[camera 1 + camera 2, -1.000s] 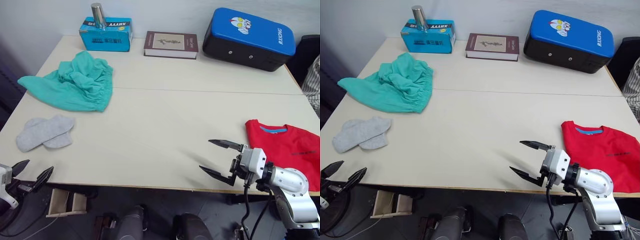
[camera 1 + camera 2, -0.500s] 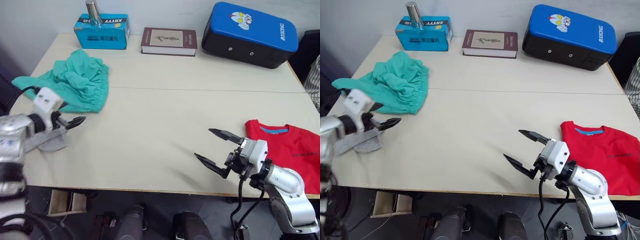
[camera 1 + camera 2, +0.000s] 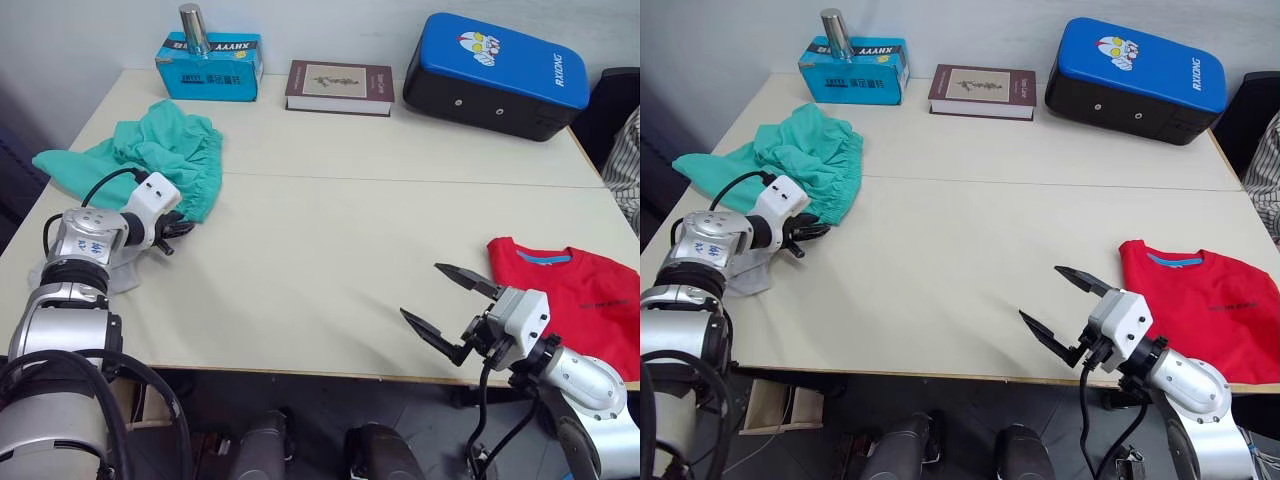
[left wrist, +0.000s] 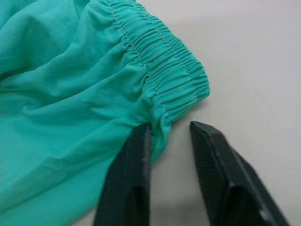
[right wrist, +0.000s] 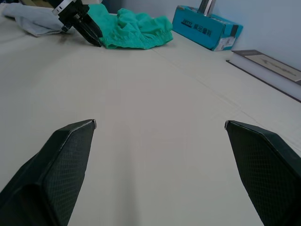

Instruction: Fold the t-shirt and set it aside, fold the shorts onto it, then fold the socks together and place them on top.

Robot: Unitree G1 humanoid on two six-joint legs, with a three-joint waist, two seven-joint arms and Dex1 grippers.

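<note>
The teal shorts [image 3: 150,160] lie crumpled at the table's left, waistband toward the middle. My left gripper [image 3: 178,232] sits at the waistband's near corner. In the left wrist view its jaws stand close together; the corner of the shorts [image 4: 94,70] hangs between them against one finger [image 4: 136,155], with a sliver of table showing beside the other. The grey socks [image 3: 750,272] lie partly hidden under my left arm. The red t-shirt [image 3: 580,300] rests folded at the right front. My right gripper [image 3: 420,292] hovers wide open and empty over the front edge, left of the t-shirt.
Along the back of the table [image 3: 330,220] stand a teal box [image 3: 210,65] with a metal cylinder [image 3: 192,25] on it, a dark book [image 3: 338,87] and a blue padded case [image 3: 495,70]. A person's striped sleeve [image 3: 625,160] shows at the right.
My left arm has come up from below the table's front-left edge, past the socks, to the shorts' waistband, and its jaws have narrowed. The right gripper has barely moved.
</note>
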